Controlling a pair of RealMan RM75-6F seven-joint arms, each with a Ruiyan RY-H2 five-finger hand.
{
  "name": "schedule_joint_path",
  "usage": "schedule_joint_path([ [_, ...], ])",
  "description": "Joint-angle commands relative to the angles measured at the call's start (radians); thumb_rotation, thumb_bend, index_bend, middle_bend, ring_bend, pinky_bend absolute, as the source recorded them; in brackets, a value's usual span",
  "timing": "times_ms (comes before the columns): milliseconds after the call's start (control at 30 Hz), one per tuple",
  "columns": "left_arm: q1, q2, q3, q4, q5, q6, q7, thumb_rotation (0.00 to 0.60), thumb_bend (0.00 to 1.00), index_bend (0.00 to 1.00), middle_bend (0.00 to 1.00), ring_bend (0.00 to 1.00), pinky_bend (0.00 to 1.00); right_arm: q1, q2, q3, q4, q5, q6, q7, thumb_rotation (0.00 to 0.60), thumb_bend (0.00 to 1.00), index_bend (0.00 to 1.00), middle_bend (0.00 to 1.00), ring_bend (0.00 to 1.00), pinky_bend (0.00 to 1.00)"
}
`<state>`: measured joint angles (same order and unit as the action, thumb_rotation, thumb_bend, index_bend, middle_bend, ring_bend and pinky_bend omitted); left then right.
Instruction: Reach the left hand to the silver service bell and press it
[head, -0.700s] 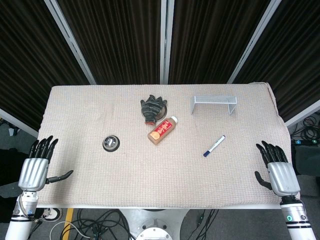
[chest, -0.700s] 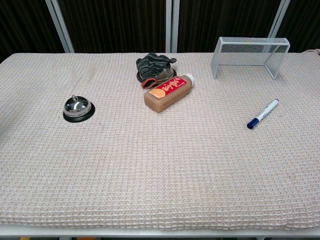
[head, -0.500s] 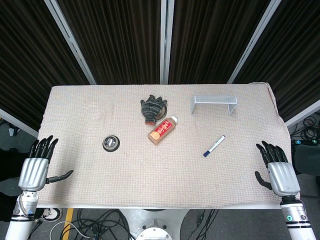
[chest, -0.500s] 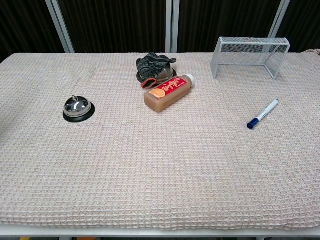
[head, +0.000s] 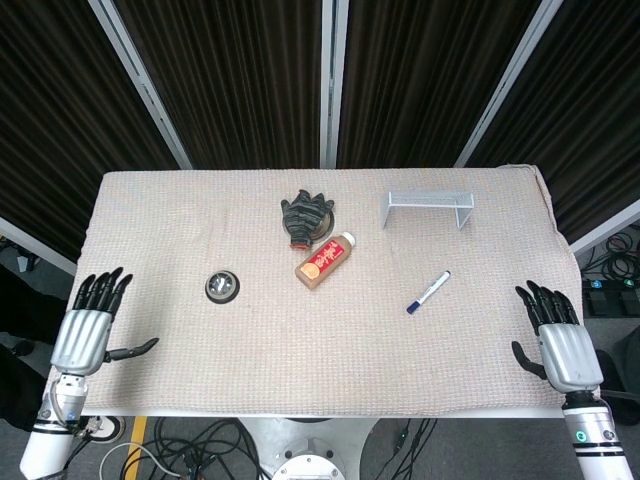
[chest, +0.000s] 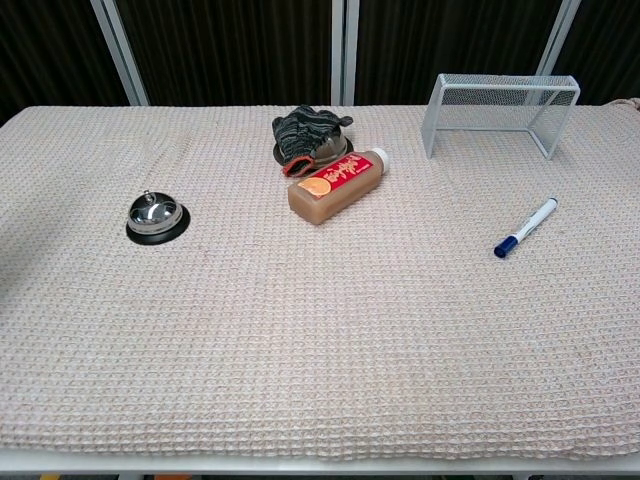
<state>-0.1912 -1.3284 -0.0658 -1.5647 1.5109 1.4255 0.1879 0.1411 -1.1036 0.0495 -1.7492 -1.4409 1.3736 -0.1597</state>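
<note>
Across the bench, covered edge to edge in pale waffle cloth: task barely begun, nothing pressed yet.

Off the near left corner: left robot hand, fingers spread wide, thumb out, holding nothing, well apart from the target. Not seen in the chest view.

Off the near right corner: right robot hand, fingers apart and holding nothing, no part in this job.

Toward the far right: white wire rack. Centre, far side: dark glove, with a brown bottle lying on its side just beside it. Right of centre: blue-capped marker.

Left of centre, on bare cloth: silver service bell, upright on its black base, untouched, well apart from other items.

Left to do, by judgement: whole reach forward and inward, then press down on the button.
</note>
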Motion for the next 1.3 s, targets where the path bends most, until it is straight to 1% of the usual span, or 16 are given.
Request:
schedule_joint_path([
  [33, -0.036, -0.017, 0.001, 0.032, 0.02, -0.041, -0.019, 0.196, 0.0, 0.0, 0.0, 0.0, 0.0, -0.002, 0.001, -0.002, 0.006, -0.001, 0.001, 0.001, 0.6, 0.28, 0.0, 0.0, 0.0, 0.0],
  [200, -0.109, -0.092, -0.027, 0.115, 0.009, -0.12, -0.044, 0.203, 0.0, 0.0, 0.0, 0.0, 0.0, -0.002, 0.005, 0.0, 0.006, -0.003, 0.004, 0.005, 0.6, 0.28, 0.0, 0.0, 0.0, 0.0],
  [233, -0.121, -0.111, -0.031, 0.135, 0.008, -0.132, -0.053, 0.214, 0.0, 0.0, 0.0, 0.0, 0.0, -0.002, 0.005, 0.001, 0.005, -0.005, 0.005, 0.005, 0.6, 0.28, 0.0, 0.0, 0.0, 0.0],
  [300, -0.149, -0.16, -0.041, 0.184, 0.008, -0.153, -0.086, 0.252, 0.0, 0.0, 0.0, 0.0, 0.0, -0.001, 0.004, 0.004, 0.003, -0.01, 0.009, 0.007, 0.6, 0.28, 0.0, 0.0, 0.0, 0.0],
  [367, -0.175, -0.209, -0.044, 0.24, 0.007, -0.178, -0.109, 0.312, 0.0, 0.0, 0.0, 0.0, 0.0, 0.0, 0.003, 0.006, 0.004, -0.015, 0.013, 0.01, 0.6, 0.29, 0.0, 0.0, 0.0, 0.0],
  [433, -0.199, -0.247, -0.046, 0.289, 0.007, -0.2, -0.115, 0.357, 0.0, 0.0, 0.0, 0.0, 0.0, 0.001, 0.004, 0.008, 0.004, -0.017, 0.015, 0.012, 0.6, 0.29, 0.0, 0.0, 0.0, 0.0],
  [500, -0.224, -0.292, -0.057, 0.341, -0.002, -0.22, -0.132, 0.376, 0.0, 0.0, 0.0, 0.0, 0.0, 0.001, 0.007, 0.009, 0.004, -0.017, 0.017, 0.012, 0.6, 0.29, 0.0, 0.0, 0.0, 0.0],
  [600, -0.261, -0.355, -0.079, 0.427, -0.028, -0.255, -0.151, 0.377, 0.0, 0.0, 0.0, 0.0, 0.0, -0.001, 0.01, 0.009, 0.004, -0.015, 0.018, 0.016, 0.6, 0.29, 0.0, 0.0, 0.0, 0.0],
  [733, -0.301, -0.428, -0.091, 0.527, -0.057, -0.304, -0.164, 0.375, 0.0, 0.0, 0.0, 0.0, 0.0, -0.001, 0.009, 0.008, 0.005, -0.016, 0.017, 0.019, 0.6, 0.29, 0.0, 0.0, 0.0, 0.0],
  [833, -0.32, -0.475, -0.091, 0.587, -0.069, -0.325, -0.171, 0.376, 0.0, 0.0, 0.0, 0.0, 0.0, 0.001, 0.008, 0.008, 0.003, -0.019, 0.016, 0.016, 0.6, 0.29, 0.0, 0.0, 0.0, 0.0],
  [1000, -0.337, -0.529, -0.074, 0.675, -0.09, -0.377, -0.191, 0.381, 0.0, 0.0, 0.0, 0.0, 0.0, 0.005, 0.008, 0.007, -0.004, -0.026, 0.012, 0.006, 0.6, 0.28, 0.0, 0.0, 0.0, 0.0],
  [1133, -0.332, -0.543, -0.054, 0.709, -0.113, -0.424, -0.207, 0.382, 0.0, 0.0, 0.0, 0.0, 0.0, 0.006, 0.008, 0.007, -0.005, -0.025, 0.012, 0.003, 0.6, 0.29, 0.0, 0.0, 0.0, 0.0],
  [1200, -0.329, -0.544, -0.046, 0.714, -0.112, -0.427, -0.216, 0.381, 0.0, 0.0, 0.0, 0.0, 0.0, 0.006, 0.008, 0.008, -0.004, -0.022, 0.01, 0.004, 0.6, 0.28, 0.0, 0.0, 0.0, 0.0],
  [1300, -0.331, -0.542, -0.052, 0.706, -0.109, -0.406, -0.236, 0.384, 0.0, 0.0, 0.0, 0.0, 0.0, 0.006, 0.007, 0.007, -0.002, -0.021, 0.009, 0.004, 0.6, 0.28, 0.0, 0.0, 0.0, 0.0],
])
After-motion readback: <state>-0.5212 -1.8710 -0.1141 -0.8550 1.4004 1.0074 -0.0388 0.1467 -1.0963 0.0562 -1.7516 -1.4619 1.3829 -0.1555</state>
